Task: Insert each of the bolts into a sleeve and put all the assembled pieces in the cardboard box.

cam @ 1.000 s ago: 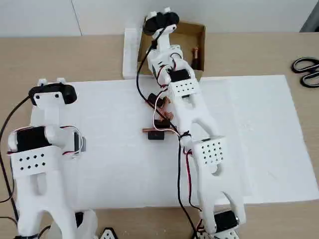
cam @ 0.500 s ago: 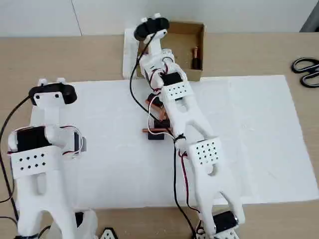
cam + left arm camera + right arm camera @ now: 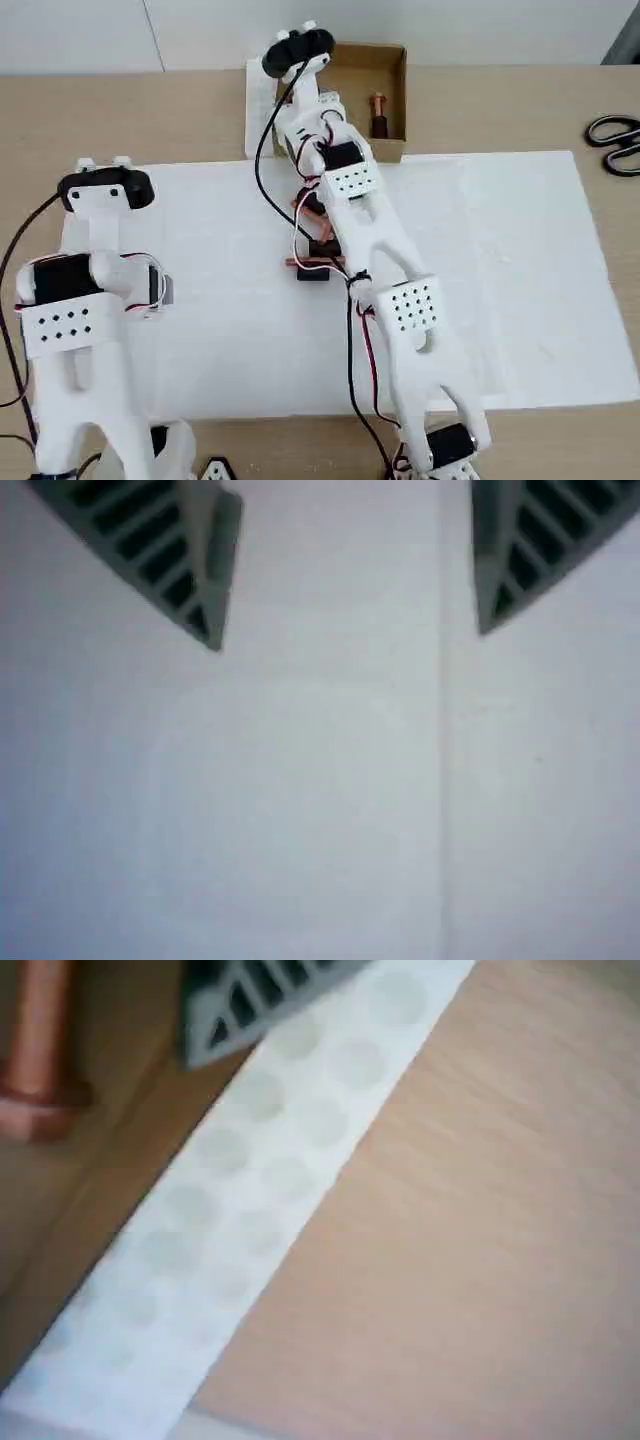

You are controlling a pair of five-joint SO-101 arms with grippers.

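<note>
Swung left since a second ago, the right gripper [image 3: 296, 50] now hangs over the cardboard box's [image 3: 405, 95] left wall.
Nearest, the left gripper [image 3: 350, 635] hovers over the white mat [image 3: 520, 260], fingers [image 3: 160, 550] apart and empty; mid-mat, loose bolt and sleeve parts [image 3: 312, 266] lie partly under the right forearm [image 3: 352, 200]; beyond, one assembled piece [image 3: 379, 112] rests in the box. Right gripper's state: cannot tell. Next, I'd guess, it returns for those parts.

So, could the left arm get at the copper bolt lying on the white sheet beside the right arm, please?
Probably, with care: the bolt pokes out toward the left gripper, but the right arm stretches just above it, so they might bump.
</note>
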